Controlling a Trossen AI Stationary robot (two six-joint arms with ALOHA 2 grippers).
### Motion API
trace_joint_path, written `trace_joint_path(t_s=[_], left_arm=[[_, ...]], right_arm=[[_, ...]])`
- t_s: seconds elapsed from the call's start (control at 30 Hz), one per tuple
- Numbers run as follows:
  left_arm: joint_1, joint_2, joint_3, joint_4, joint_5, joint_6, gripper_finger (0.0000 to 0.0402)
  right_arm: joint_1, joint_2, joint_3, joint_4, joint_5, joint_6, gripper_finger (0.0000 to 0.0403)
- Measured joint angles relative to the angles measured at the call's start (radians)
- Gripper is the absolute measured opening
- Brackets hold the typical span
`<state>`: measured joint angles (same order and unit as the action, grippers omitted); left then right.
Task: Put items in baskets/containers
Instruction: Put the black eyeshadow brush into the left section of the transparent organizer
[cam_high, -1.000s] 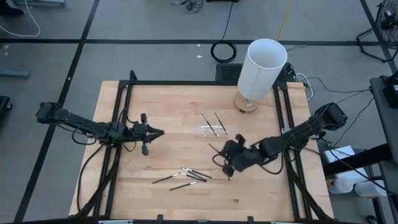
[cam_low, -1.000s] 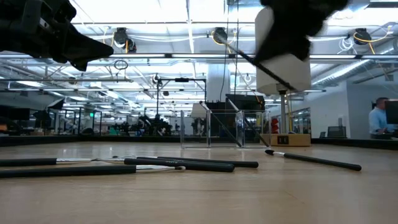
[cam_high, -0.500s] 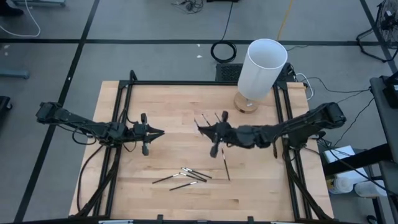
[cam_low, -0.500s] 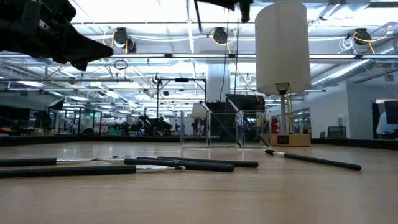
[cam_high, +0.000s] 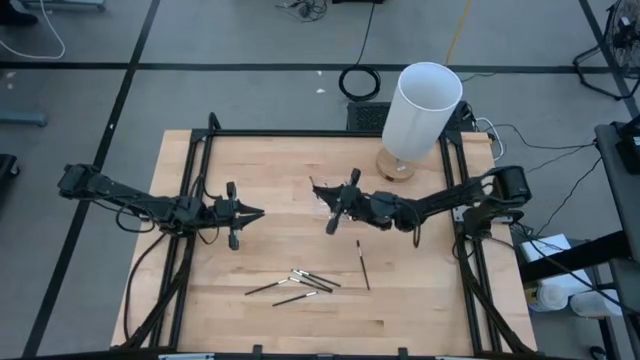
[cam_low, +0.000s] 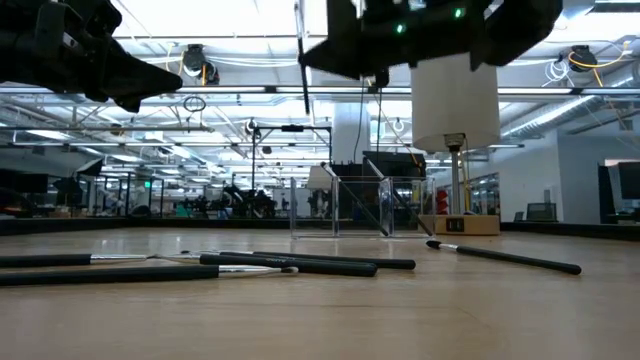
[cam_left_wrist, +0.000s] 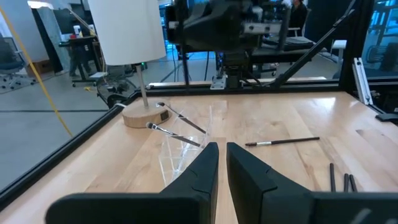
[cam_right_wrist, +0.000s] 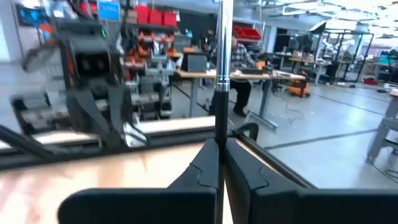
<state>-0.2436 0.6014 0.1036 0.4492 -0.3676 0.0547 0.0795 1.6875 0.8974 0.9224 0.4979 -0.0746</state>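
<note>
1. Stick (cam_right_wrist: 219, 62) in transport: it is thin and dark with a silvery ferrule, and the right gripper (cam_right_wrist: 219, 149) has its jaws clamped on it so that it stands almost upright.
2. Change: a second ago this gripper was low over the right part of the desk (cam_high: 270, 170), beside the single stick (cam_high: 363, 265). It has since travelled up the desk and now hangs over the clear tray (cam_left_wrist: 177, 155), a little further towards the tray's left end than half a second ago.
3. Meaning for the task: the carrying seems finished and the release comes next. The stick is still high and steep, so it probably must be tilted and lowered first, or it may tip out over the shallow wall.
4. Tray contents: two sticks (cam_left_wrist: 186, 122) already lean inside it, their ends resting against the rim. In the high view the right arm covers most of the tray.
5. Sticks waiting: a small group (cam_high: 300, 282) lies at the near middle of the desk, and the single stick lies apart from it on the right.
6. White cylinder (cam_high: 420, 110): it stands on its round wooden base just behind the tray.
7. Left gripper (cam_left_wrist: 222, 155): it waits over the left part of the desk, pointing at the tray, jaws almost together and holding nothing.
</note>
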Motion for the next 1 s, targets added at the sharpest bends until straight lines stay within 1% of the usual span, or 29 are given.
trace_joint_path(t_s=[0.13, 0.27, 0.33, 0.67, 1.0], left_arm=[[0.000, 0.000, 0.000, 0.000, 0.000, 0.003, 0.0042], [0.000, 0.000, 0.000, -0.001, 0.000, 0.002, 0.0042], [0.000, 0.000, 0.000, -0.003, 0.000, 0.002, 0.0042], [0.000, 0.000, 0.000, -0.003, 0.001, -0.008, 0.0042], [0.000, 0.000, 0.000, -0.005, 0.002, -0.011, 0.0042]], right_arm=[[-0.014, 0.070, 0.000, 0.021, 0.006, 0.000, 0.0000], [-0.015, 0.105, 0.000, 0.047, 0.055, 0.006, 0.0000], [-0.015, 0.118, -0.001, 0.052, 0.057, 0.005, 0.0000], [-0.013, 0.116, 0.000, 0.069, 0.053, 0.010, 0.0000], [0.014, 0.116, 0.000, 0.065, 0.054, 0.010, 0.0000]])
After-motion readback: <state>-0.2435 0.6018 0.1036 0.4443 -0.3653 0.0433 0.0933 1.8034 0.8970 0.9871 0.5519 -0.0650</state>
